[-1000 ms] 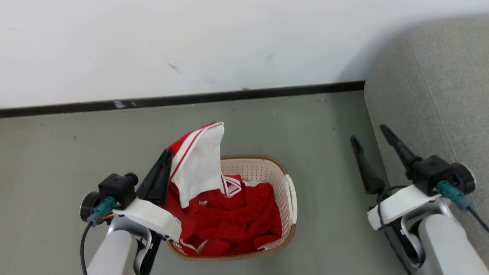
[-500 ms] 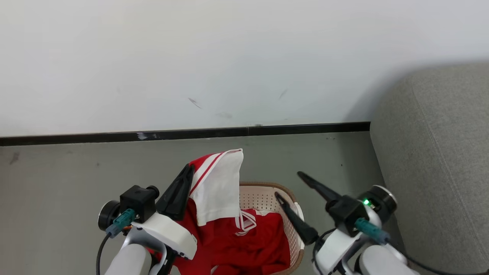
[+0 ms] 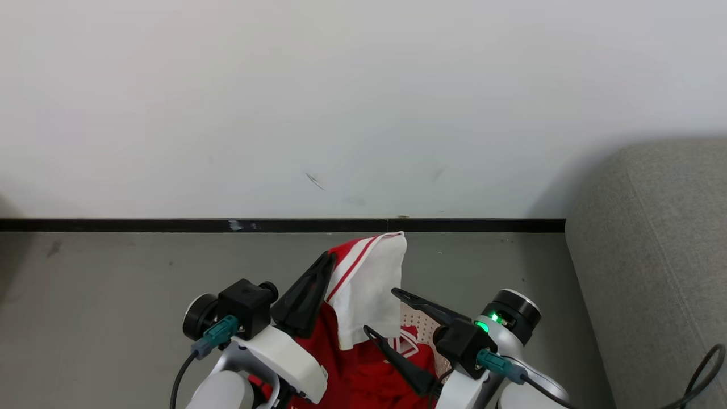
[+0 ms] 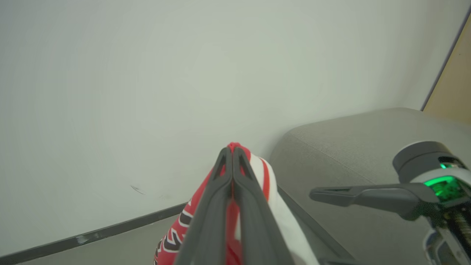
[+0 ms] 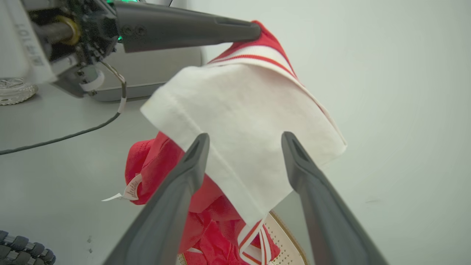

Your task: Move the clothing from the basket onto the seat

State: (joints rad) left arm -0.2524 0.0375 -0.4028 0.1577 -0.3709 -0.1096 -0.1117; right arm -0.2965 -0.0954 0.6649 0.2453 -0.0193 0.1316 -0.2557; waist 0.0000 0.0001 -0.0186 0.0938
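Observation:
The clothing (image 3: 369, 289), a red jersey with a white sleeve, hangs lifted from the cream basket (image 3: 421, 328), whose perforated wall peeks out behind it. My left gripper (image 3: 329, 260) is shut on the jersey's red top edge; the left wrist view shows the fingers (image 4: 232, 151) pinched on the clothing (image 4: 259, 173). My right gripper (image 3: 380, 309) stands open just right of the hanging sleeve. In the right wrist view its jaws (image 5: 244, 140) frame the white sleeve (image 5: 239, 106) without touching it, with the left gripper (image 5: 255, 31) above and the basket (image 5: 285, 241) below. The grey seat (image 3: 653, 255) rises at the right.
A white wall with a black baseboard (image 3: 170, 225) runs behind the basket, above grey floor (image 3: 113, 284). A black cable (image 3: 701, 372) loops by the seat's front. In the right wrist view another cable (image 5: 55, 140) trails over the floor.
The head camera has tilted up. My right gripper swung left from beside the seat to the hanging sleeve, still open. My left gripper has raised the jersey further out of the basket.

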